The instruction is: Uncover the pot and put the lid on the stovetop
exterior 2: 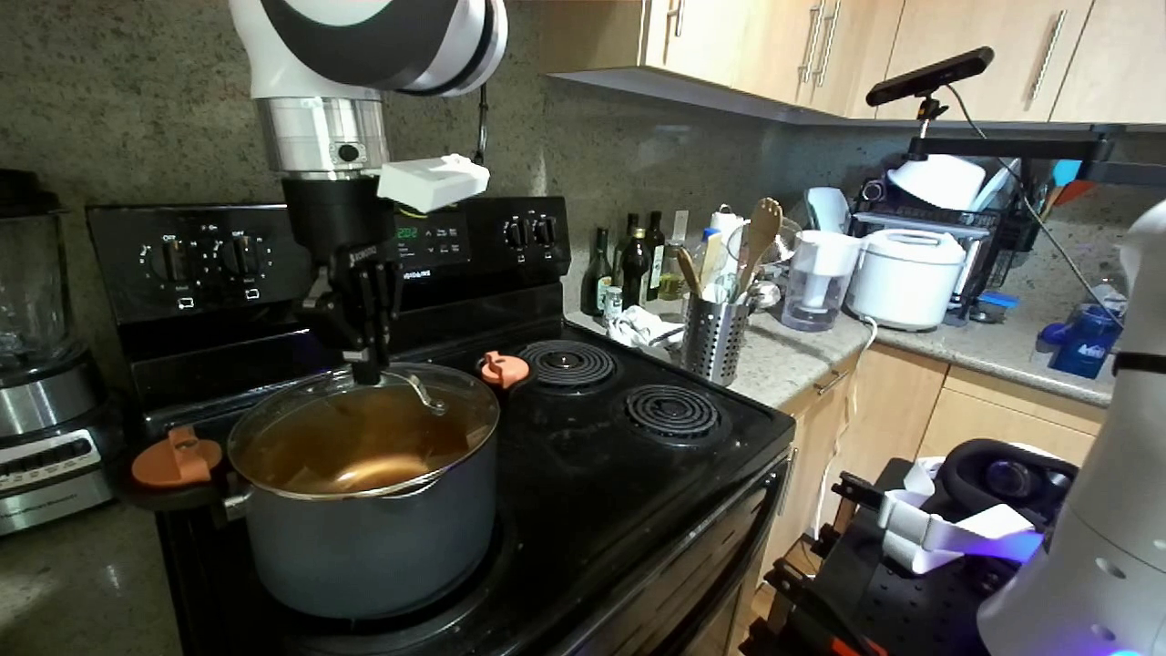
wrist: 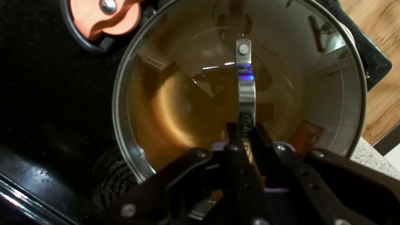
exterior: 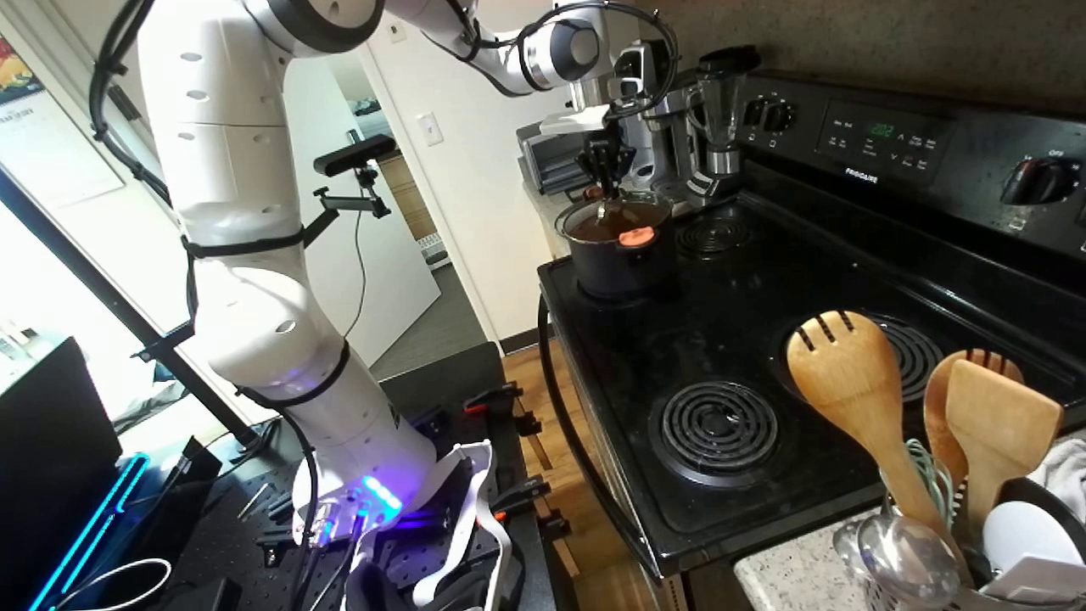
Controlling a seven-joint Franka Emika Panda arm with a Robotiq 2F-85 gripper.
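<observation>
The pot (exterior 2: 373, 547) is dark grey outside with a copper-orange interior, and it also shows in an exterior view (exterior: 624, 267). It stands on a burner of the black stovetop (exterior 2: 583, 492). The clear glass lid (exterior 2: 364, 446) with a metal rim lies on the pot; it fills much of the wrist view (wrist: 200, 103). A metal strap handle (wrist: 246, 90) arches over the lid. My gripper (wrist: 245, 128) points down with its fingers closed on both sides of this strap; it also shows in both exterior views (exterior: 608, 193) (exterior 2: 367, 369). The fingers hide part of the strap.
Orange grips (exterior 2: 178, 460) (exterior 2: 504, 369) cover the pot's side handles. Coil burners (exterior: 719, 431) (exterior 2: 567, 364) show on the stovetop. The control panel (exterior: 882, 140) rises behind. A blender (exterior: 717, 110) stands beside the stove. A steel utensil holder (exterior 2: 715, 342) stands on the counter at the opposite end.
</observation>
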